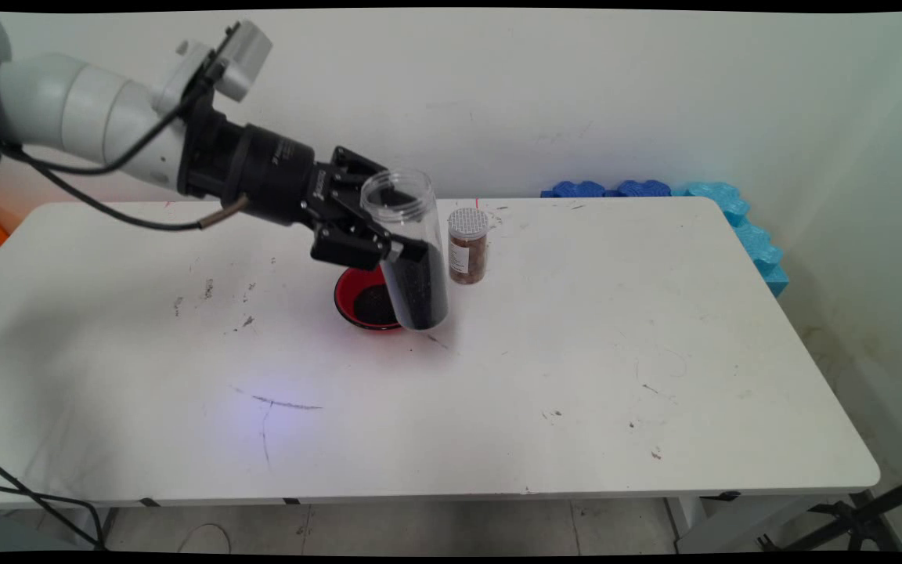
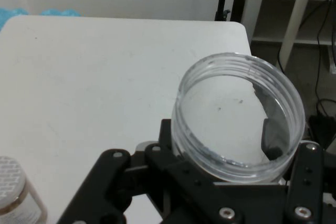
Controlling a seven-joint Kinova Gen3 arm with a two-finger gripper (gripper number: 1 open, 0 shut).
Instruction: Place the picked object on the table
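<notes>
The hand (image 1: 373, 235) is clamped round a clear plastic jar (image 1: 408, 251), gripping it abt mid-height w/ fingers closed against its sides. Jar's lidless, open mouth up, tilted a bit, dark grainy stuff filling its lower part. It sits over the right edge of a red bowl (image 1: 353, 301) on the white desk (image 1: 576, 352); can't tell if the jar's base touches. Bowl has dark stuff in it too. Just right of the jar, a small spice jar (image 1: 467, 245) w/ a silvery lid stands upright, brown contents. Blue foam pieces (image 1: 733, 211) along the desk's far right corner.
</notes>
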